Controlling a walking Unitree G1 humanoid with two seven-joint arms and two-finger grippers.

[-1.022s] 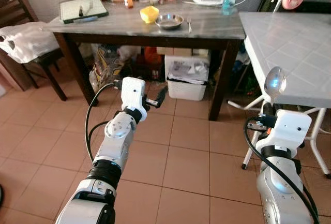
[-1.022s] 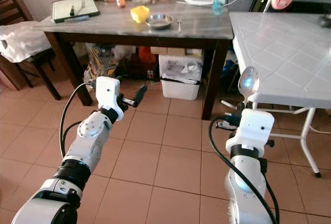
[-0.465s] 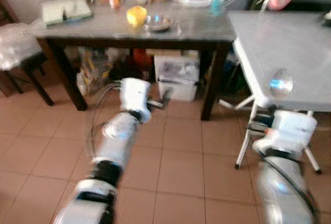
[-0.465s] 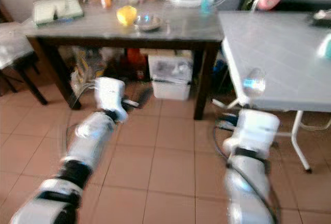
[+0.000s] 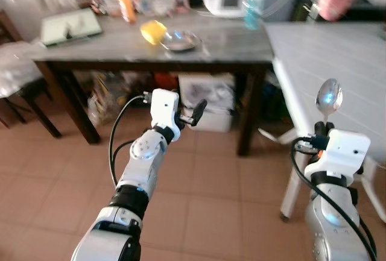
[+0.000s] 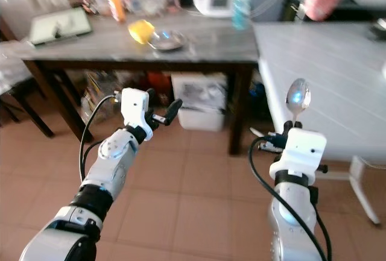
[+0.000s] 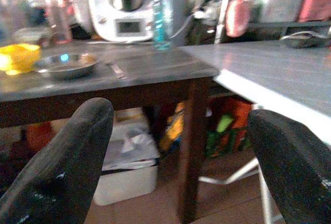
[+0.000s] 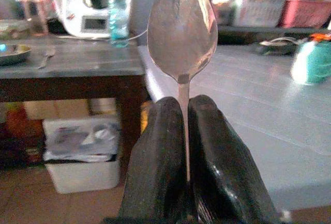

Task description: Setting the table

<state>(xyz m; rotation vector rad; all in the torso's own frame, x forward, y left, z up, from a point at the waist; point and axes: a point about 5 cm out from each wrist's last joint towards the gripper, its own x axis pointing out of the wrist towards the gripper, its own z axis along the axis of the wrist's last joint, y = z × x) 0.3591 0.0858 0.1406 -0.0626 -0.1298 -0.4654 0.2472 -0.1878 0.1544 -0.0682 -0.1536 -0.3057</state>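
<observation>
The white desk (image 5: pixel 338 62) at the right is seen bare on the near part in view, but the setting is judged well under way: a fork already lies by the metal bowl on the dark desk, and the spoon is not yet put down. On the dark desk (image 5: pixel 229 35) a metal bowl (image 5: pixel 178 40) and a yellow object (image 5: pixel 152 31) are seen. The left hand (image 5: pixel 192 112) is held empty with fingers spread wide. The spoon (image 8: pixel 182 25), shiny and oval-bowled, is pinched upright by its handle in the right hand (image 8: pixel 186 131), beside the white desk's edge.
</observation>
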